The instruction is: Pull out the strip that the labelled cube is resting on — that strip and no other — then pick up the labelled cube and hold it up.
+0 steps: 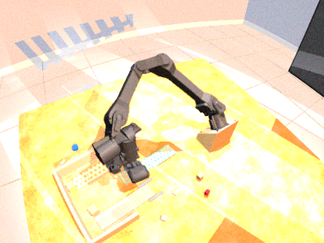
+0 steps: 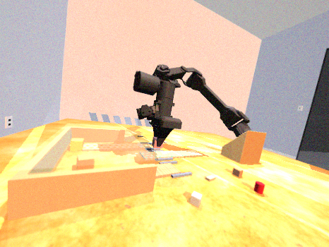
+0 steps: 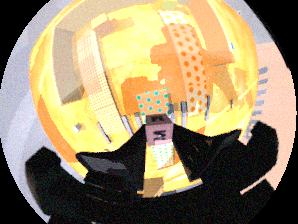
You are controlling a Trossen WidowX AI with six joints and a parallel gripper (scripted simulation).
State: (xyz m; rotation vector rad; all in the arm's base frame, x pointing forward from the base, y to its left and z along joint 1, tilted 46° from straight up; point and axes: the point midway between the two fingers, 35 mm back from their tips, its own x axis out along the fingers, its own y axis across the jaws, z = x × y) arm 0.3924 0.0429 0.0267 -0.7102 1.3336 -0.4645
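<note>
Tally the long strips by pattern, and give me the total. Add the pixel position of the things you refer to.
Teal-dotted strip [image 1: 158,159] [image 2: 183,154] [image 3: 162,154]: 1
Orange-dotted strip [image 1: 88,175] [image 2: 106,146] [image 3: 189,55]: 1
Grid strip [image 1: 124,207] [image 2: 167,171] [image 3: 97,75]: 1
Total: 3

Pinkish and blue-grey walls [image 1: 208,10] [image 2: 159,42] surround a pale tiled floor [image 1: 195,42] under bright light.
</note>
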